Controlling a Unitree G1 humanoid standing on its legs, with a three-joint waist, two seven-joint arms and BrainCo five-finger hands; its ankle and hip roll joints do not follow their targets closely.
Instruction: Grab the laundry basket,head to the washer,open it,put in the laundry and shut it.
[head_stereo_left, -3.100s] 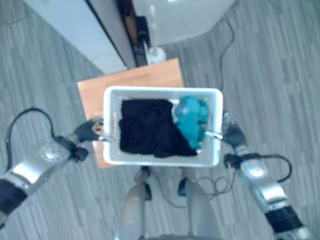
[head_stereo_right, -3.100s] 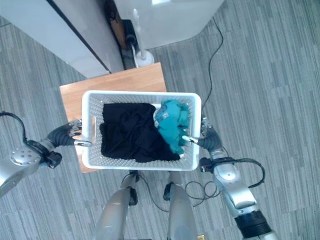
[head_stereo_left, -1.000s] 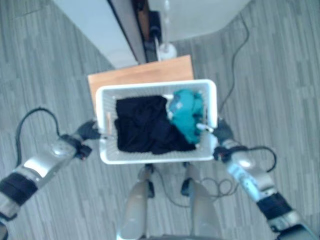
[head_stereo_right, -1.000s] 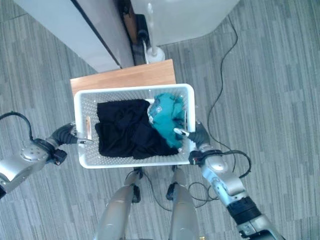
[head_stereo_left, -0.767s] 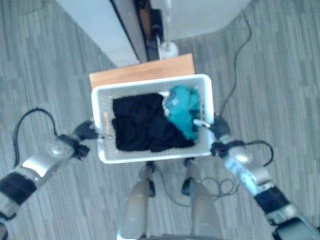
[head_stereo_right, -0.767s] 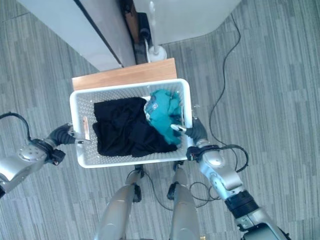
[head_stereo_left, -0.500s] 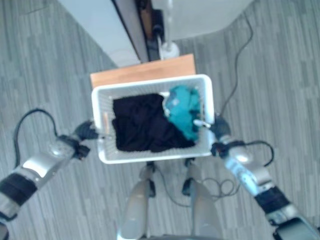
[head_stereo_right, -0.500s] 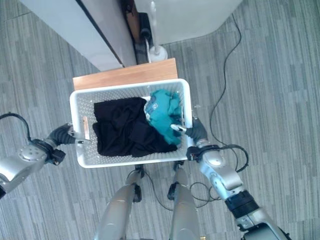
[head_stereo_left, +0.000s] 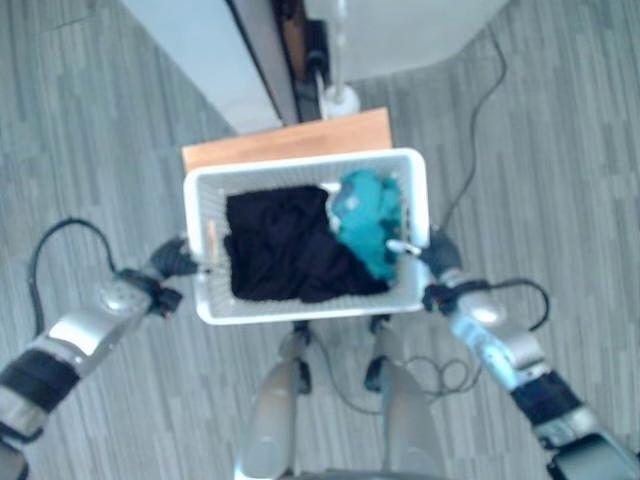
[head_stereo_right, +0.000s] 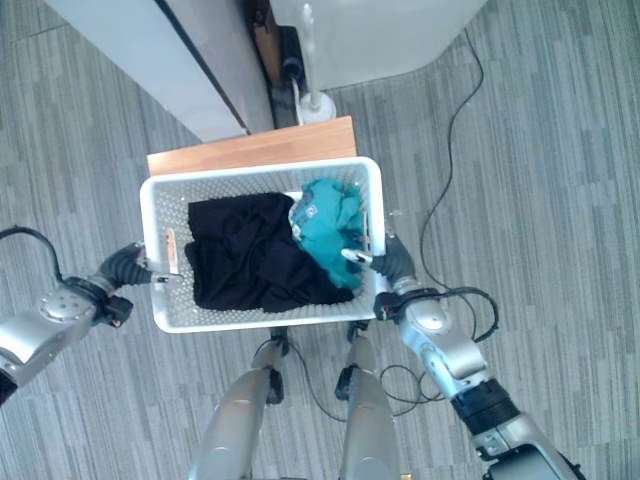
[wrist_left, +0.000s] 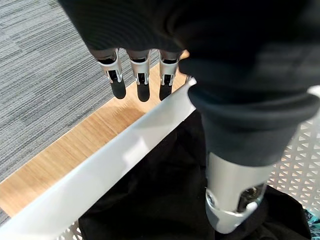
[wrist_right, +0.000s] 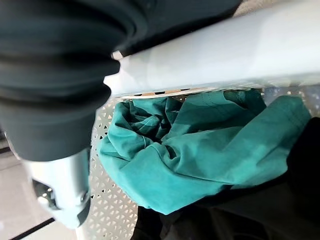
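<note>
1. Laundry basket (head_stereo_right: 262, 318): white, perforated, resting between both open hands, on the near part of a wooden table (head_stereo_right: 250, 152).
2. Black garment (head_stereo_right: 245, 260): lying across the left and middle of the basket.
3. Teal garment (head_stereo_right: 325, 232): bunched at the basket's right end, overlapping the black one.
4. Left hand (head_stereo_right: 128, 266): open around the basket's left rim. Its wrist view is showing what the head views are not: the fingers (wrist_left: 141, 82) reaching down outside the rim and the thumb inside, over the black cloth, but the rim is not yet being pinched.
5. Right hand (head_stereo_right: 392, 262): open around the right rim. Its wrist view is showing the thumb inside the basket just beside the teal cloth, with the rim (wrist_right: 215, 65) passing under the dark cover; the fingers are hidden there.
6. Surroundings in the head views: a white appliance (head_stereo_right: 370, 35) and a pale grey cabinet (head_stereo_right: 130, 60) standing beyond the table, on grey striped flooring (head_stereo_right: 540, 180).
7. Change over three seconds: the basket is now covering more of the table, and the right hand is sitting closer in under its corner; both hands are staying open.
</note>
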